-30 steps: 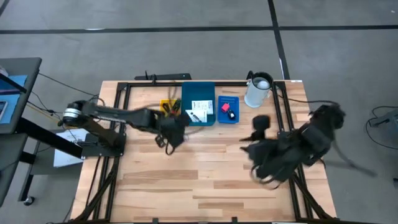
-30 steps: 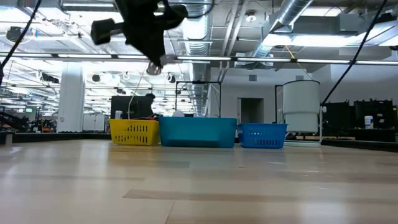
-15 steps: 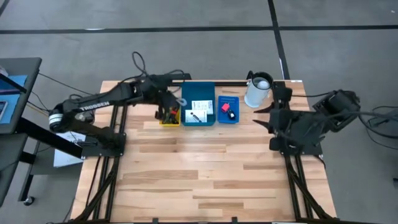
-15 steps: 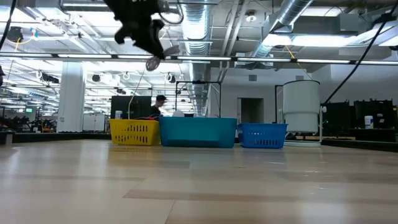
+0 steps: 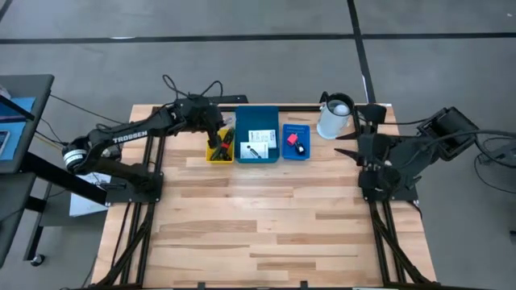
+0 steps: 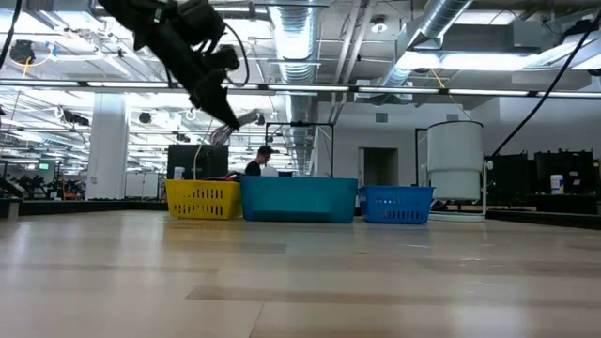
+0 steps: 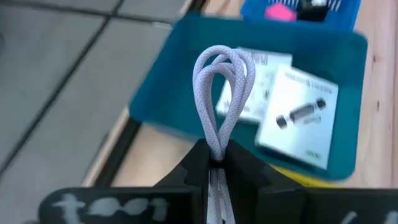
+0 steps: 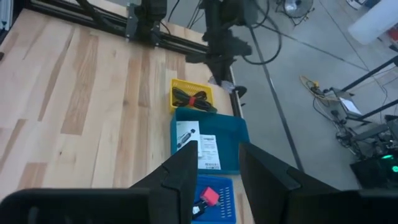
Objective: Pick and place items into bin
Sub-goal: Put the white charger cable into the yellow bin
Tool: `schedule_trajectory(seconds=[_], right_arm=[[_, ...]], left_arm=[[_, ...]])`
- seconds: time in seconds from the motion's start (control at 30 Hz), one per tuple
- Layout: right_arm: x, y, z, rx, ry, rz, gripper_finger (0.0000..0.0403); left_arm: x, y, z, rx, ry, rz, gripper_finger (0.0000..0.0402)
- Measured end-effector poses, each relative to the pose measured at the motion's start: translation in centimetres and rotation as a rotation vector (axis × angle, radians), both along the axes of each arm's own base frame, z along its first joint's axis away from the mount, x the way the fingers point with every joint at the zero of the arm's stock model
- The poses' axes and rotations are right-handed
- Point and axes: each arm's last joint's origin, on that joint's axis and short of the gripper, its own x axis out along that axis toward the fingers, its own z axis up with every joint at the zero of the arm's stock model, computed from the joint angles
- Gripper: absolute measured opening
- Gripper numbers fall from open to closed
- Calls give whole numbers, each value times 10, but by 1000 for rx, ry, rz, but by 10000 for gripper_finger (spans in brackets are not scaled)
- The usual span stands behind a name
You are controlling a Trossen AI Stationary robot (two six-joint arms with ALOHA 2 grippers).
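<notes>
On the table (image 5: pixel 266 217), upper centre, the left gripper (image 7: pixel 214 163) pinches a cord loop (image 7: pixel 222 87) over the yellow bin (likely for dropping), right gripper (image 8: pixel 214 168) spread, idle.

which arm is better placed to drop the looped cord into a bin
Left. The left pincer is shut on the pale looped cord and hangs by the yellow bin and teal bin. The right pincer is open, empty, off by the table's right edge.
</notes>
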Motion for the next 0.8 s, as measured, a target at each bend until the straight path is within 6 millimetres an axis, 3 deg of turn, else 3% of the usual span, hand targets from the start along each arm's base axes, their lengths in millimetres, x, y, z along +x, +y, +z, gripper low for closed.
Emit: schedule_trajectory(seconds=[0.4,0.8], right_arm=[[-11,-7,5,17,-26,4,113],[-14,-12,6,9,-31,-3,113]], left_arm=[[-10,-5,-45,-125,22,95,23],[-15,-8,-62,-196,-28,167,37]])
